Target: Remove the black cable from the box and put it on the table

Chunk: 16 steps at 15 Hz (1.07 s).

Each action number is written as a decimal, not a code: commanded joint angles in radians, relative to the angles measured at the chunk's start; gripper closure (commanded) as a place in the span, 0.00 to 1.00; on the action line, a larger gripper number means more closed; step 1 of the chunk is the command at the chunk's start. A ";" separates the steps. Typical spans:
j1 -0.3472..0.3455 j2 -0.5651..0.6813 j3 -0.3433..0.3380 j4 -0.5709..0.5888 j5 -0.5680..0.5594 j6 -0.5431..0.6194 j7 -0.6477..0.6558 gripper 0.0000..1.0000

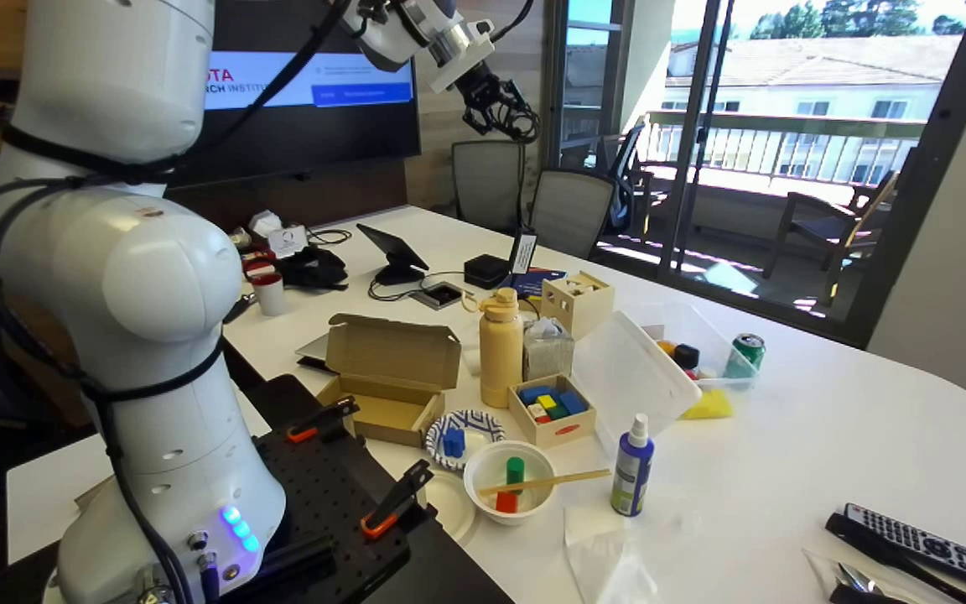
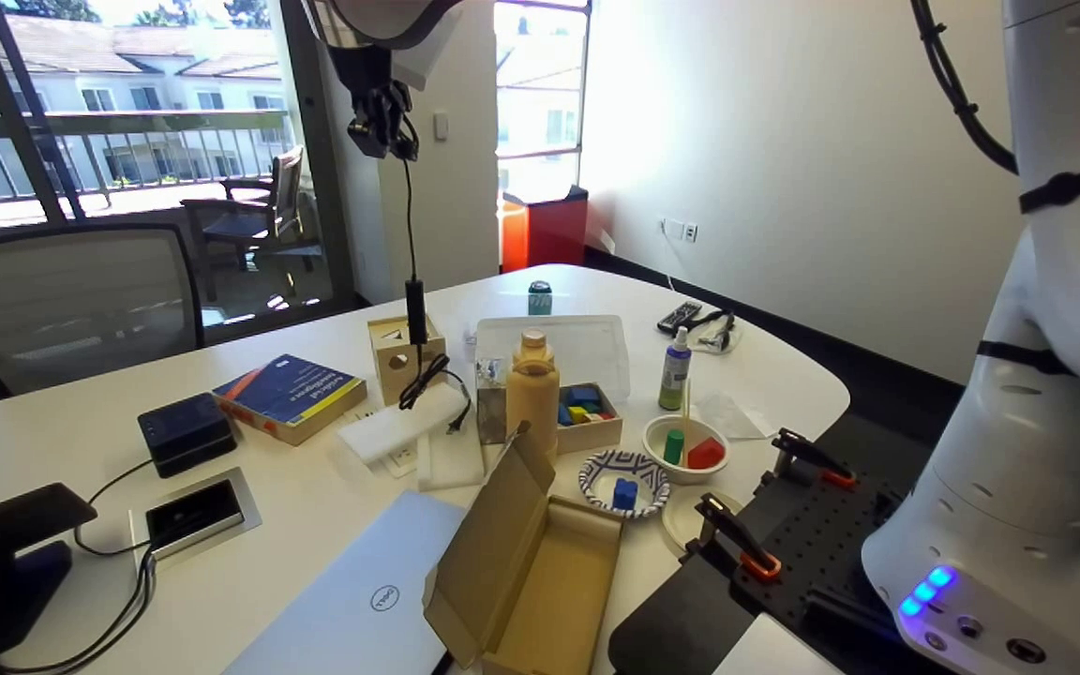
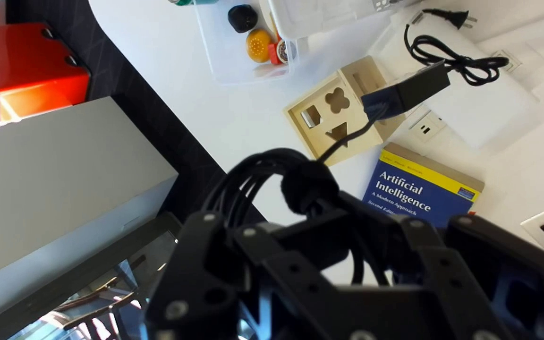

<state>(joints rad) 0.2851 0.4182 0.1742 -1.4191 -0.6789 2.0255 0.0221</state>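
My gripper [image 1: 504,117] is shut on the black cable, high above the table [image 1: 785,470]; it also shows in an exterior view [image 2: 388,136] and the wrist view [image 3: 340,212]. The black cable [image 2: 411,225] has a coil [image 3: 272,163] at the fingers. A single strand hangs straight down to a black adapter block [image 2: 416,314] with a white label, and a tied bundle with a plug shows below it. I cannot tell whether the bundle touches anything. The brown cardboard box [image 1: 382,411] stands open, lid up, with a bare floor; it also shows in an exterior view [image 2: 554,600].
Below the cable are a wooden shape box [image 3: 333,113], a white package [image 2: 404,422] and a blue book [image 2: 289,398]. A tan bottle [image 1: 501,352], clear plastic bin [image 1: 634,369], block box [image 1: 563,429], bowl [image 1: 483,495], spray bottle [image 1: 632,470] and laptop [image 2: 352,600] stand around.
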 commanded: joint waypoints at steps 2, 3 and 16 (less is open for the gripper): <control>-0.006 0.002 -0.011 -0.030 0.066 0.054 -0.062 1.00; -0.006 0.008 -0.014 -0.041 0.079 0.062 -0.071 1.00; -0.029 0.022 -0.070 -0.203 0.167 0.101 -0.084 1.00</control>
<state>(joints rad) 0.2686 0.4701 0.1164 -1.5672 -0.5436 2.1240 -0.0488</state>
